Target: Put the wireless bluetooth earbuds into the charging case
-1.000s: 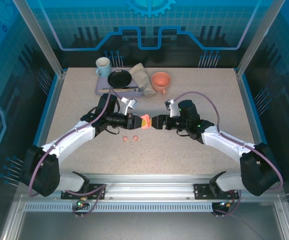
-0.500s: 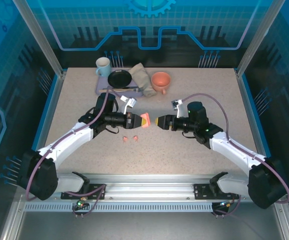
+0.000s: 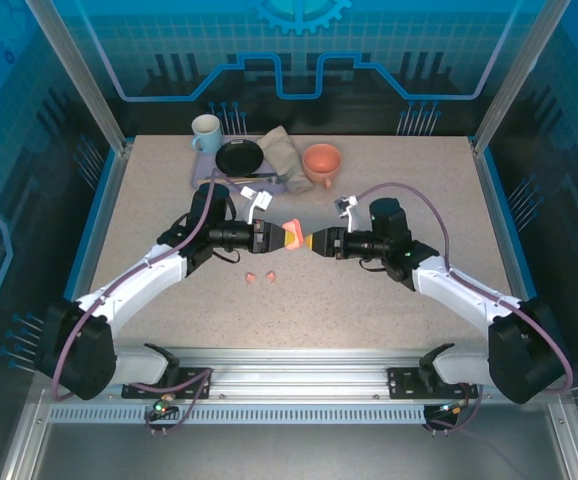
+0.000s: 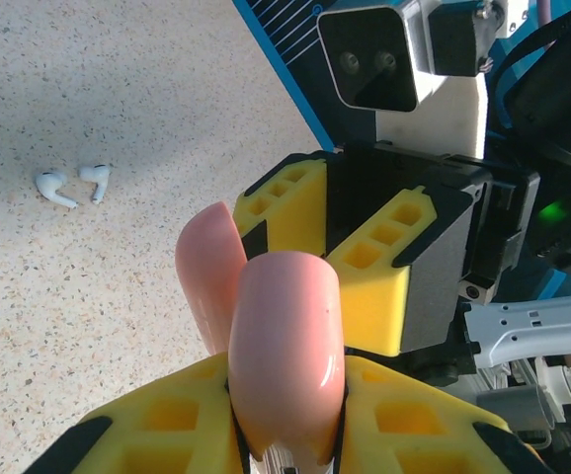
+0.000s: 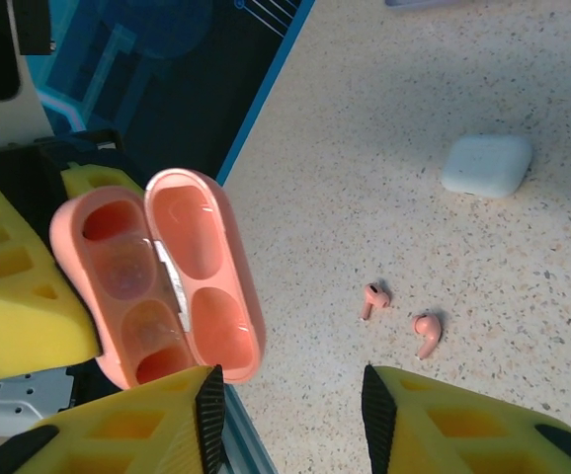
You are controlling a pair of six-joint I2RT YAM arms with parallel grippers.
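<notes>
Bright even light, soft short shadows, crisp focus, wide-angle wrist views

L gripper (image 3: 285, 238) clamped, R gripper (image 3: 315, 242) jaws apart, arms angled inward, tip-to-tip.

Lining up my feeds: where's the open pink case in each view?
Top external: pink case at mid-frame.
Left wrist: pink case at bottom centre.
Right wrist: pink case at left, lid open.
Landmark: left tool gripping it.
</notes>
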